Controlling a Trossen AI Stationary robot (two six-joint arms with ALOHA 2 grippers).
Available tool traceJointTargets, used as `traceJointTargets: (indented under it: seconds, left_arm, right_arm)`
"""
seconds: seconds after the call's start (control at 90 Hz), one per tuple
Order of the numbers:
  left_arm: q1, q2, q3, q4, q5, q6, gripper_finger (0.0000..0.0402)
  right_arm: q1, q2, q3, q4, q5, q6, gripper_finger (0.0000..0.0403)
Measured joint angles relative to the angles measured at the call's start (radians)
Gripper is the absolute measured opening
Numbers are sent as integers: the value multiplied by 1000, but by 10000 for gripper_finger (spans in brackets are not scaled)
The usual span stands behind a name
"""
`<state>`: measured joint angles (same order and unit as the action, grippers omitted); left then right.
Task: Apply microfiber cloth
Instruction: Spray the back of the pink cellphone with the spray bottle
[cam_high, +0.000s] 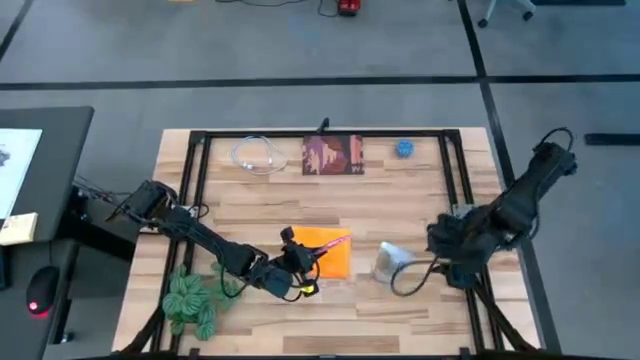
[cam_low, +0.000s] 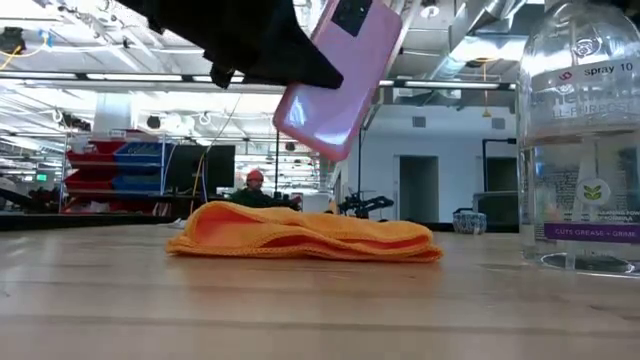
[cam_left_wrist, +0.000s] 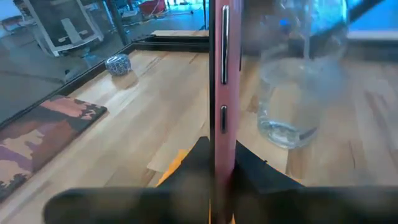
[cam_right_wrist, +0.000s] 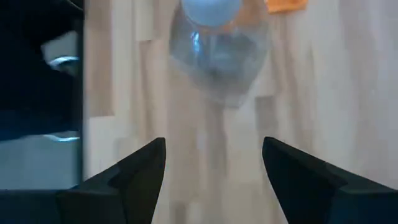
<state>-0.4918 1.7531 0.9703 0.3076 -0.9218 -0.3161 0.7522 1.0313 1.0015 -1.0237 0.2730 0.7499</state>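
The bright orange microfiber cloth (cam_high: 335, 258) lies rumpled on the wooden table (cam_high: 250, 200) near its middle, also low in the low view (cam_low: 300, 235). My left gripper (cam_high: 300, 255) is just left of it, shut on a pink-backed smartphone (cam_low: 340, 75) that hangs tilted above the cloth. A clear spray bottle (cam_high: 390, 262) stands right of the cloth. My right gripper (cam_right_wrist: 214, 155) is open on the bottle's right side, its fingers short of the bottle (cam_right_wrist: 217, 56). My left gripper pinches the smartphone by its two flat faces between the two fingers (cam_left_wrist: 186, 168), with the buttoned long edge (cam_left_wrist: 224, 93) turned toward the wrist. The fingers come slanting down from the table's left. The phone is lifted clear, tilted, camera end up, above the cloth.
A dark red-brown printed square (cam_high: 333, 155), a coiled white cable (cam_high: 258, 155) and a small blue object (cam_high: 404, 149) lie along the far side. A green plant (cam_high: 195, 300) sits at the near left corner. Black frame rails (cam_high: 200, 170) run beside both arms.
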Motion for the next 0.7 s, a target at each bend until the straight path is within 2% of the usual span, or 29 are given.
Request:
traceJointTargets:
  seconds: [0.1,0.278,0.456,0.556,0.7]
  left_arm:
    - [11,-1,0,9,11,-1,2]
    - [18,-1,0,7,55,-27,2]
    - [18,-1,0,9,58,-30,2]
    - [18,-1,0,8,61,-46,2]
    - [20,-1,0,6,62,-43,2]
  right_arm:
    - [-7,-6,-52,101,67,-113,256]
    - [-87,-37,-97,199,96,-293,256]
    - [-170,-37,-127,325,67,-509,256]
    - [-205,-36,-137,365,18,-574,256]
    - [-219,-31,-138,421,14,-598,261]
